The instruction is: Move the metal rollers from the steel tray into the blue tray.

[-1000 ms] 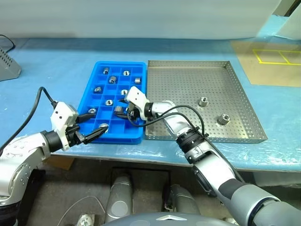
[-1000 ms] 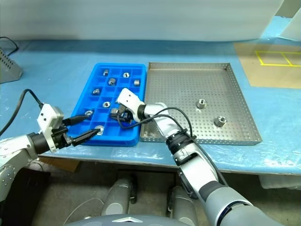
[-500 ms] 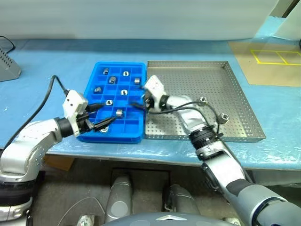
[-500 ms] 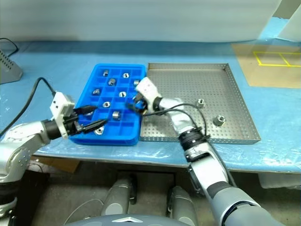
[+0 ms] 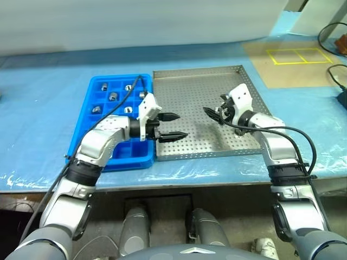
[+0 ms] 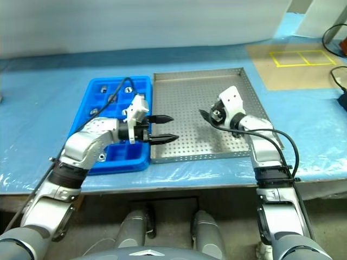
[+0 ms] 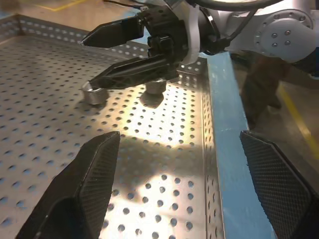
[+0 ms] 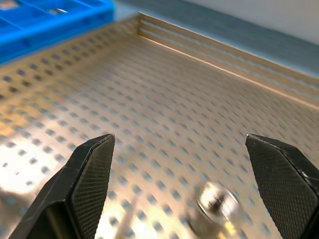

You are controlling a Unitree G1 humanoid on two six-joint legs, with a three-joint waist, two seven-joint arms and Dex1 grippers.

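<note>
On the pale blue counter (image 5: 49, 135), both hands, left (image 5: 172, 126) and right (image 5: 212, 114), hover wide and empty over the perforated steel tray (image 5: 190, 97); descend squarely astride the small silver metal rollers (image 7: 93, 94) beneath the right hand, then carry them to the blue compartmented plastic tray (image 5: 89, 100).

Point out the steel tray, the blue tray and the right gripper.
steel tray (image 5: 184, 86), left eye view, bare perforated floor.
blue tray (image 5: 89, 92), left eye view, left rim.
right gripper (image 5: 209, 114), left eye view, between fingertips.

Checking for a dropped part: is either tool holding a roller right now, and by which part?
Nothing is held. Left tool and right tool both stand open and empty above the steel tray.
</note>
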